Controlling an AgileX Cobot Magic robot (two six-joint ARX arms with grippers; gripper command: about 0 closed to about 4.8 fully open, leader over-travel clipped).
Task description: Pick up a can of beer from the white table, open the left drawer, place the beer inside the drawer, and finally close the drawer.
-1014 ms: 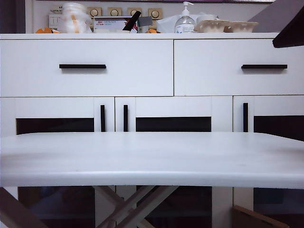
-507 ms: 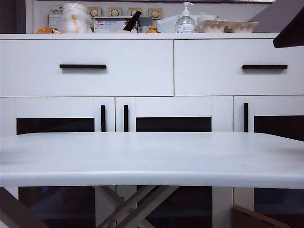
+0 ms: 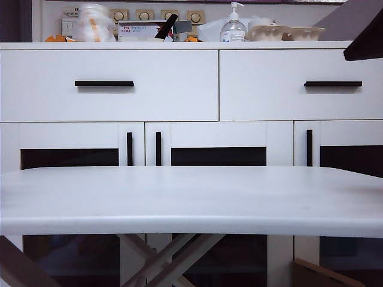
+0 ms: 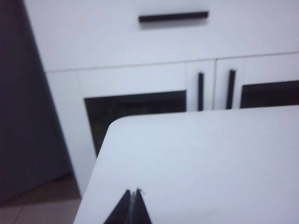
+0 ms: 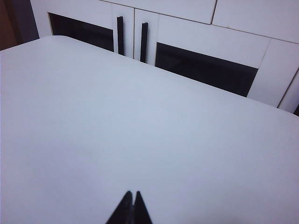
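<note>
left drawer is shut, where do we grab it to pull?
Grip the black bar handle on the left drawer, coming straight at the front. It is the only part standing off the flat face. Left gripper and right gripper are shut above the white table.

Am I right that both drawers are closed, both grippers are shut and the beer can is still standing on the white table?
Not quite: no can shows on the table in any view. The rest holds: the exterior view shows the left drawer and right drawer closed, and the wrist views show the left gripper and right gripper shut.
</note>
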